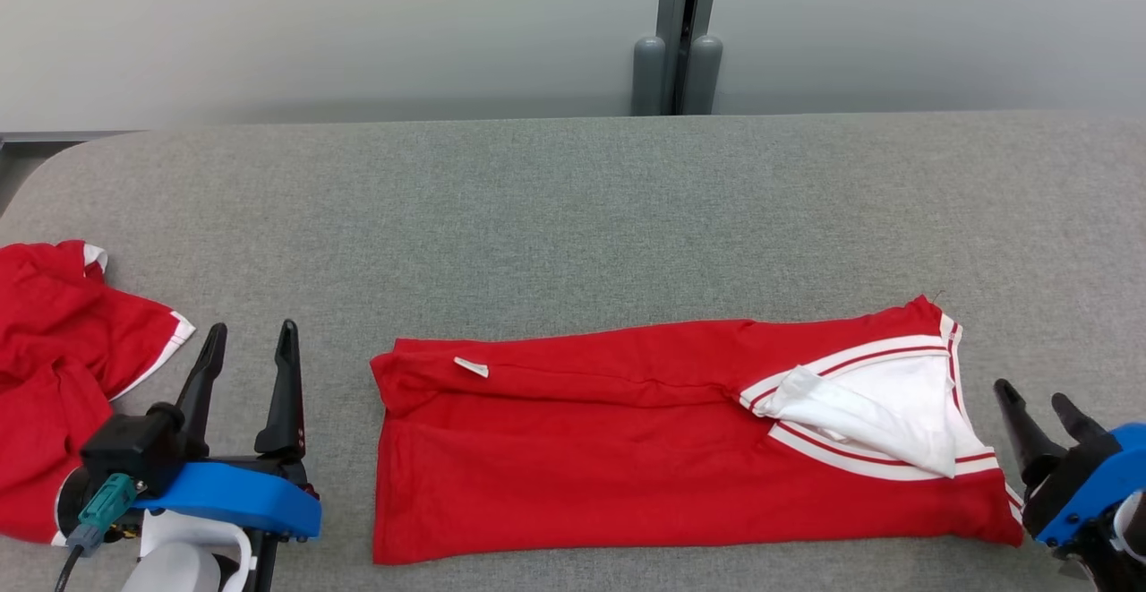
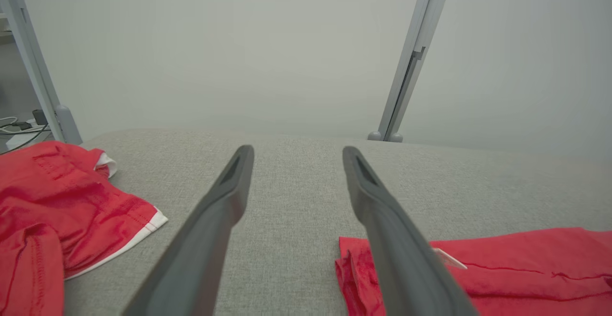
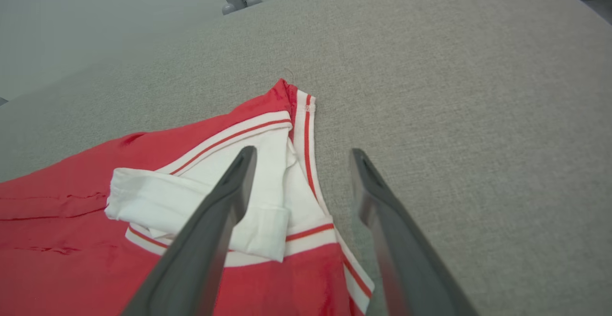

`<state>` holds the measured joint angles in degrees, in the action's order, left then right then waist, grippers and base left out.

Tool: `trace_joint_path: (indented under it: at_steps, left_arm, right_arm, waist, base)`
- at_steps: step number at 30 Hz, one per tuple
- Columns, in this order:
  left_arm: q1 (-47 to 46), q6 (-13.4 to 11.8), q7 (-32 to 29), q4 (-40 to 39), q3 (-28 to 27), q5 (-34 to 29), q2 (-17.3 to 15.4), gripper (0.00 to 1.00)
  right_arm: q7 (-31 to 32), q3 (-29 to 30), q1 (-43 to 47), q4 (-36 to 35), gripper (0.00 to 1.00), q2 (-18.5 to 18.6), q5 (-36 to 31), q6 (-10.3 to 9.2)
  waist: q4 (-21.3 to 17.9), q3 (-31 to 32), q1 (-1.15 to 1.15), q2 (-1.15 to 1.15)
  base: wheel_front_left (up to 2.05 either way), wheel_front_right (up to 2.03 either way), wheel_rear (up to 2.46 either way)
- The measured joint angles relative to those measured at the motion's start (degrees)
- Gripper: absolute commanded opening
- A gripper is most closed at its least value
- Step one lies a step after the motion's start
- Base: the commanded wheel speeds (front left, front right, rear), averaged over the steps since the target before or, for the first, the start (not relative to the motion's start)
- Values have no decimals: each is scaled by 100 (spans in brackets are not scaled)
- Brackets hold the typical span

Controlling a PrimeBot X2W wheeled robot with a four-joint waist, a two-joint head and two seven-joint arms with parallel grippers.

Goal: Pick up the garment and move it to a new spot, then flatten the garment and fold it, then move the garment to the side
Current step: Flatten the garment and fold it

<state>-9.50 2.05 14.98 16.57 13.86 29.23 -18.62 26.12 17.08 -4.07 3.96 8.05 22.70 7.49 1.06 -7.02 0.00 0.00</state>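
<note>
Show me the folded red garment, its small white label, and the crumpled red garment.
folded red garment (image 1: 573,476): head view, lower red panel.
small white label (image 1: 471,366): head view, label's middle.
crumpled red garment (image 1: 63,341): head view, its red middle.

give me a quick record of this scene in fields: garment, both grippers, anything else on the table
surface: grey fabric-covered table
task garment: red shirt, lying flat, folded into a long strip, white collar at the robot's right end
left gripper: open, holding nothing, off the shirt's left end
right gripper: open, holding nothing, by the collar end
other item: crumpled red garment at the table's left edge
task stage: shirt partly folded, not yet moved to the side
</note>
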Motion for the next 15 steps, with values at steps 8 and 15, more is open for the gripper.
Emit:
trace_joint_path:
  at_steps: [8,15]
  left_arm:
    - [-20,213,1,186,-162,-205,90,100]
    - [-52,307,0,269,-223,-309,165,100]
  right_arm:
    - [309,-37,-669,1029,100,-47,-420,0]
    - [673,-132,-1141,1669,100,-47,-750,0]
  waist:
    - [36,-116,0,0]
    - [91,-219,1,0]
  base:
    - [0,0,0]
    - [0,0,0]
